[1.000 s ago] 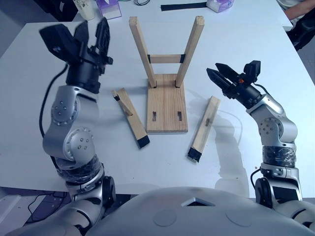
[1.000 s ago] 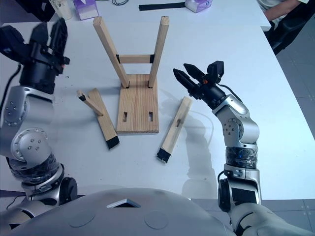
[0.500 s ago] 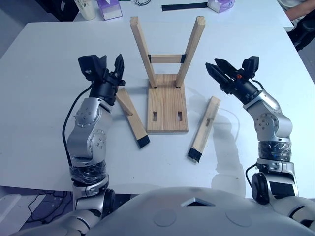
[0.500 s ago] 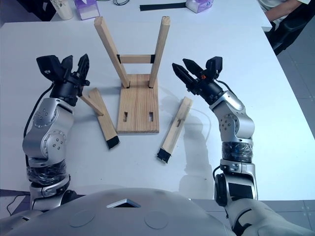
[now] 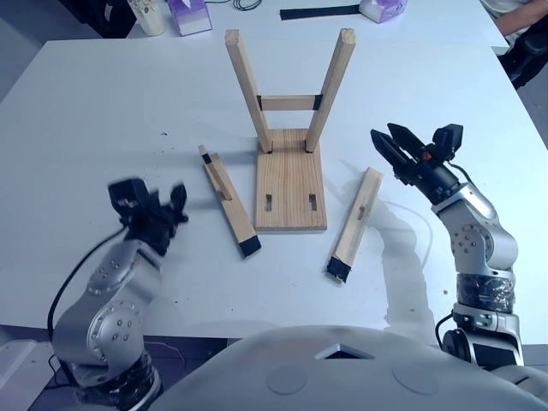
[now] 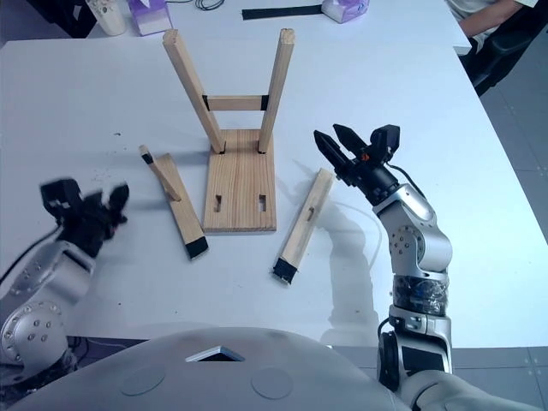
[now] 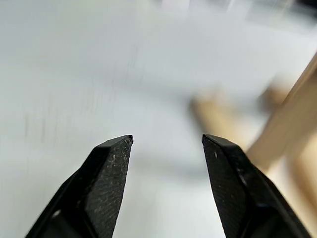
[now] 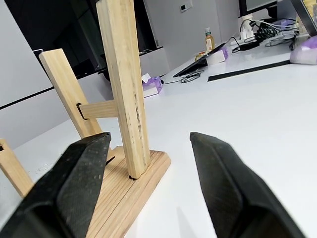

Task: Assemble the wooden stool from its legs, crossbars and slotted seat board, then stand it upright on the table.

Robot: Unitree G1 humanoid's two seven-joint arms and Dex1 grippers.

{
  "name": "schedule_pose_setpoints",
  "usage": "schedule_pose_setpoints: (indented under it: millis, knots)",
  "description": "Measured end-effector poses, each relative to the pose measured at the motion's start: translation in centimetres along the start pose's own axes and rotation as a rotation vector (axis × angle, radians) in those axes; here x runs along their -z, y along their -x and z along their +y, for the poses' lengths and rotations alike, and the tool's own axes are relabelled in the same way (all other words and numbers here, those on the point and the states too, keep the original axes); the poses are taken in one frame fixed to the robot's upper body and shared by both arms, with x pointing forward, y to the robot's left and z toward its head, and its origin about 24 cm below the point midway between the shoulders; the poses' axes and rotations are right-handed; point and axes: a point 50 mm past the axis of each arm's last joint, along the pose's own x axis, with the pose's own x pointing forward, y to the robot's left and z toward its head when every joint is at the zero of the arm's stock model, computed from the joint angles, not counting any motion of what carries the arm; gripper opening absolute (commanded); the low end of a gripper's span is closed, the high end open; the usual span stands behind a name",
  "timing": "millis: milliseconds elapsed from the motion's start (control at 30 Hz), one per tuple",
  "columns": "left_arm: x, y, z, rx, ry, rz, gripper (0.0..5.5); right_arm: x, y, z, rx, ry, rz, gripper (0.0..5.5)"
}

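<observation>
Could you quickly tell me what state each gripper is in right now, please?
Left gripper: open, holding nothing.
Right gripper: open, holding nothing.

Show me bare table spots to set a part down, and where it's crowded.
Free: the wide patch of table left of the upright legs, beyond the left end effector; also the far right stretch past the right end effector. Crowded: the middle, where the left loose leg and right loose leg flank the seat board.

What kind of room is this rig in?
Probably an office or lab room: a large white table, a purple tissue box at its far edge, cables and a bottle farther back.
</observation>
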Motion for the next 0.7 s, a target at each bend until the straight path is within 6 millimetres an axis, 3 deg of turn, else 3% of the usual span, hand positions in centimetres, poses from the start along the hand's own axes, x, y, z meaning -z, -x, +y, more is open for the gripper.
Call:
schedule_pose_setpoints:
  millis: [167,267,500,700]
  knots:
    - [-0.6,0.2,-3.8,0.179,0.022,0.017,3.20,0.3,-0.1,0.8,-0.024,-0.008,0.033,2.94]
    - [-0.8,0.1,-6.1,0.187,0.067,0.009,3.65,0.9,-0.4,1.5,-0.068,-0.036,0.091,2.94]
    - [-0.6,0.1,-5.5,0.009,0.009,0.055,3.65,1.3,-1.0,2.4,-0.156,-0.059,0.165,2.94]
    - [-1.2,-0.9,-6.2,0.036,-0.010,0.066,3.65,1.3,-1.8,3.1,-0.181,-0.070,0.149,2.94]
